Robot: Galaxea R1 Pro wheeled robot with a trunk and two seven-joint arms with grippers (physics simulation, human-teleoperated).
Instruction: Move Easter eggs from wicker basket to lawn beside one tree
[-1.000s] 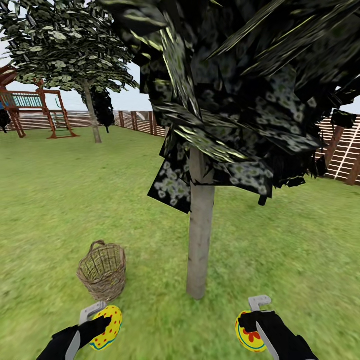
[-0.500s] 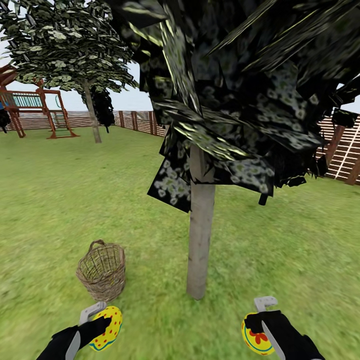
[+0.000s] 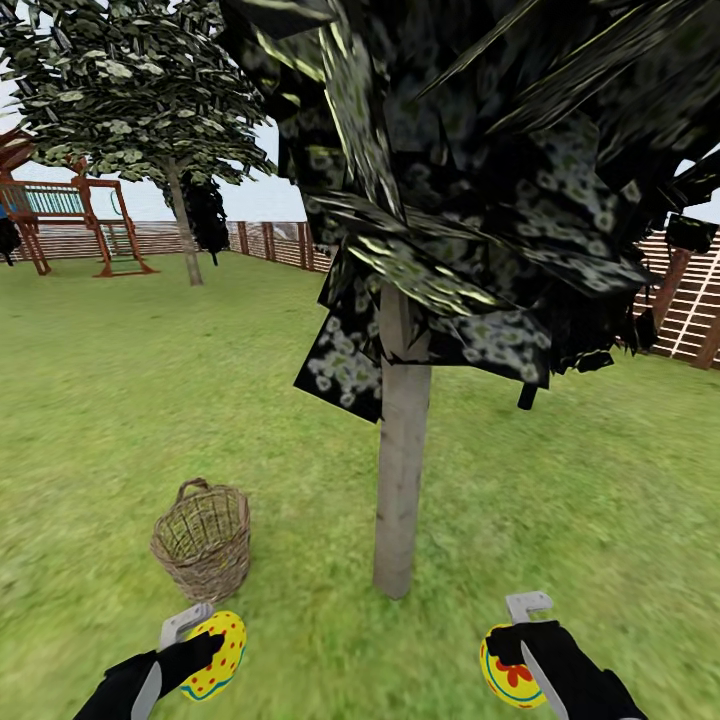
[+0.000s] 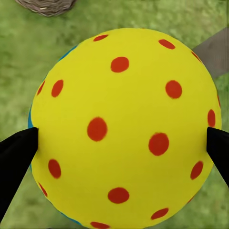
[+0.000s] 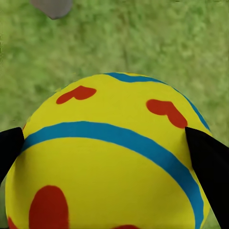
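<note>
Two eggs out of the basket (image 3: 202,540): dotted egg (image 3: 215,656) clamped in left gripper (image 3: 190,640), heart egg (image 3: 507,668) clamped in right gripper (image 3: 520,635), both above grass by tree trunk (image 3: 401,470). Neither set down yet. Third egg unseen, possibly inside basket.
</note>
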